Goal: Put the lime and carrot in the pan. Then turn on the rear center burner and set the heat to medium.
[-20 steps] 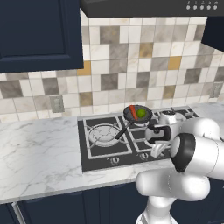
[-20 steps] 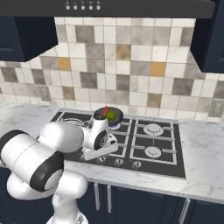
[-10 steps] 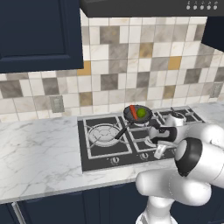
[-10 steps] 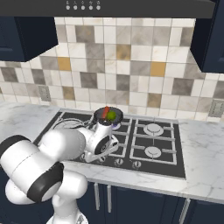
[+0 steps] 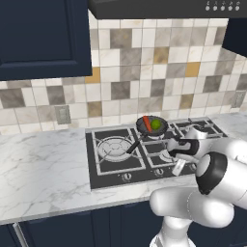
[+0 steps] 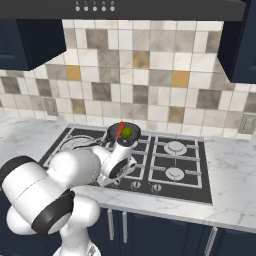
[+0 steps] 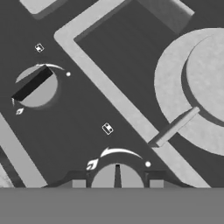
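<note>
The black pan point(image 5: 152, 126) point(image 6: 124, 135) sits on the grates at the rear centre of the cooktop point(image 5: 111, 169), its thin handle point(image 5: 134, 144) pointing front-left. Inside it lie the yellow-green lime point(image 5: 156, 124) point(image 6: 128, 132) and the orange-red carrot point(image 5: 146, 121) point(image 6: 119, 131). The pan covers the rear center burner. My gripper point(image 5: 178, 167) point(image 7: 117, 183) is down at the front row of knobs. In the hand view it stands open, and a round knob point(image 7: 117, 175) lies between its two fingertips point(image 7: 78, 183), close to them.
A second knob point(image 7: 35, 85) with a dark bar lies up-left in the hand view, and a pale burner cap point(image 7: 205, 83) sits to the right. The large burner point(image 5: 114, 145) is left of the pan. Marble counter point(image 5: 43, 169) flanks the cooktop.
My arm has shifted a little to the right and the hand has settled lower at the knob row. Pan, lime and carrot have not moved.
</note>
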Available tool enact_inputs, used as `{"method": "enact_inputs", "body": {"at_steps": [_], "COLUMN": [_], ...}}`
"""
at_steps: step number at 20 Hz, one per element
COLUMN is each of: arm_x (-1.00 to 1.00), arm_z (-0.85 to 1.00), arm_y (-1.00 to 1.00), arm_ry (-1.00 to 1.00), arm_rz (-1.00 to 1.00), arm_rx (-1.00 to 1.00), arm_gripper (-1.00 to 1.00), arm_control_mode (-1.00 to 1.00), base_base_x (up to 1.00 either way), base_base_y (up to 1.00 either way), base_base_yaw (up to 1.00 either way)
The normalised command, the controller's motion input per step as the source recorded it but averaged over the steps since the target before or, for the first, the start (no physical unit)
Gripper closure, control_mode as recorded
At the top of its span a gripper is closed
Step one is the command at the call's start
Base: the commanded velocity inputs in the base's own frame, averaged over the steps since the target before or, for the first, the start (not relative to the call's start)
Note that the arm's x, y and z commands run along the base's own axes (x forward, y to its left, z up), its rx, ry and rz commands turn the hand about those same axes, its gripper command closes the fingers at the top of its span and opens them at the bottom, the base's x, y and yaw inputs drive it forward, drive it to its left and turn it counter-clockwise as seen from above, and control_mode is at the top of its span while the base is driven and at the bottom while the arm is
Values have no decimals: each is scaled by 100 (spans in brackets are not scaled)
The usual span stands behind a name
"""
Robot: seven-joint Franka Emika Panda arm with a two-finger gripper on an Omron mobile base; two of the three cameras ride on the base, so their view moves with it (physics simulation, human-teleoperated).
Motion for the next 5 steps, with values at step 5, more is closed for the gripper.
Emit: {"method": "enact_inputs", "body": {"at_steps": [5], "arm_x": [0], "arm_z": [-2], "arm_y": [0], "arm_ry": [4], "arm_rz": [38], "arm_rx": [0], "arm_gripper": [100], "arm_control_mode": [-100], "base_base_x": [0], "base_base_y": [0], "base_base_yaw": [0]}}
